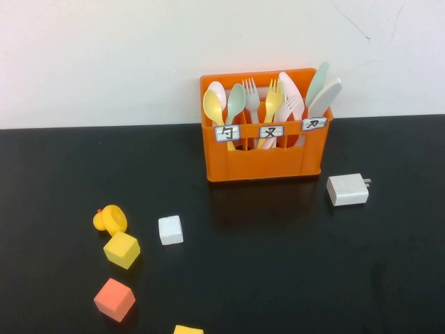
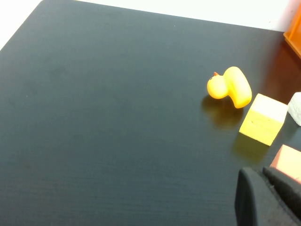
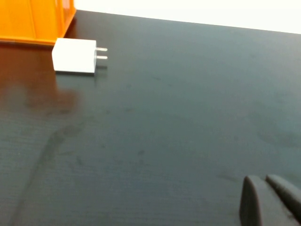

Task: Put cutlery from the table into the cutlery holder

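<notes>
The orange cutlery holder (image 1: pixel 264 158) stands at the back of the black table (image 1: pixel 278 264), with three white labels on its front. It holds several pastel pieces upright: the yellow spoon (image 1: pixel 213 108) in the left compartment, the yellow fork (image 1: pixel 251 94) and the pale pink fork (image 1: pixel 290 109) in the middle one, and knives on the right. I see no cutlery lying on the table. Neither arm shows in the high view. My left gripper (image 2: pixel 257 173) is shut and empty, well above the table near an orange-pink cube (image 2: pixel 288 162). My right gripper (image 3: pixel 261 180) is shut and empty over bare table.
A white charger block (image 1: pixel 347 189) lies right of the holder and shows in the right wrist view (image 3: pixel 74 56). At the front left are a yellow duck (image 1: pixel 110 220), a yellow cube (image 1: pixel 122 250), a white cube (image 1: pixel 170 229) and an orange-pink cube (image 1: pixel 114 299).
</notes>
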